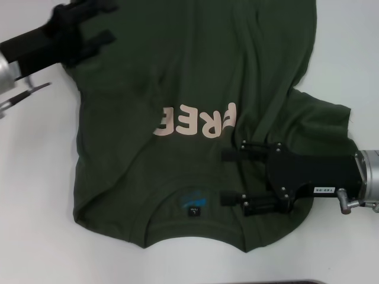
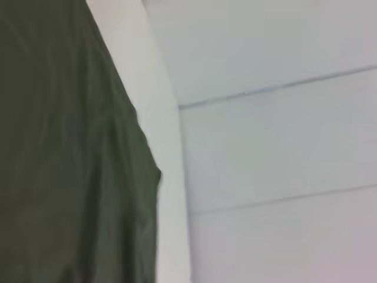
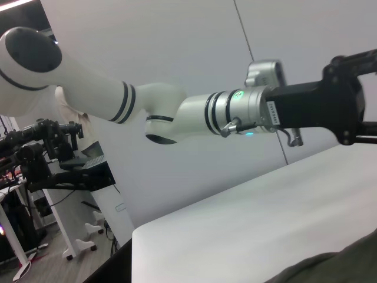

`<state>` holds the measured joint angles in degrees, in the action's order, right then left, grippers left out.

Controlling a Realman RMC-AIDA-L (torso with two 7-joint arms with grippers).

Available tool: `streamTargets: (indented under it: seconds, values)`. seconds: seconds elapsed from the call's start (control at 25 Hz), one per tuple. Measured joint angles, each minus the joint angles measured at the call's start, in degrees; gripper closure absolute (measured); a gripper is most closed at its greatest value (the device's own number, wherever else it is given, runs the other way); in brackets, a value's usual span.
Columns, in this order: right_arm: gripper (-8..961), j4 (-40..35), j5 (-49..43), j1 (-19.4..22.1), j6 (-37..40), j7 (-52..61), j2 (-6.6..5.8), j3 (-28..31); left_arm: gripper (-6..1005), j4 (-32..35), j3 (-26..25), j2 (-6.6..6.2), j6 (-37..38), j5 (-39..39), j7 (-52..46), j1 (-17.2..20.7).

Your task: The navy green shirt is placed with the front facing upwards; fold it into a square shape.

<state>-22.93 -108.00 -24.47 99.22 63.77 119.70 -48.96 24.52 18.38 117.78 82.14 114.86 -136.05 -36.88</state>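
Olive-green shirt (image 1: 177,89) lies flat; my right gripper (image 1: 228,177) hovers spread wide near its collar, my left gripper (image 1: 106,23) parted over its left side.

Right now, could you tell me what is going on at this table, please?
A two-armed robot is working on a navy green shirt spread front-up on a white table, collar nearest the robot. The right gripper is over the shirt beside the collar, fingers open, gripping nothing. The left gripper is over the far left part of the shirt, fingers also apart. The right sleeve area is rumpled and no square fold has been made yet.
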Motion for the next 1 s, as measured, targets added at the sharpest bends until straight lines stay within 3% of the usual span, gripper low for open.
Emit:
streamTargets:
  seconds: [0.44,0.72,1.0]
  values:
    - [52,0.08,0.31,-0.41,0.49,0.88,-0.02,0.00,273,2.24,0.27,-0.30,-0.26,0.28,0.30,4.44]
    - [53,-0.72,4.68,-1.26,1.88,16.93,-0.19,0.00,278,8.96,5.15,-1.05,11.57,1.83,12.10,7.51]
    - [55,1.03,10.67,-1.32,0.47,22.08,-0.15,1.82,278,14.26,5.19,-0.09,21.01,7.27,27.14,13.27]
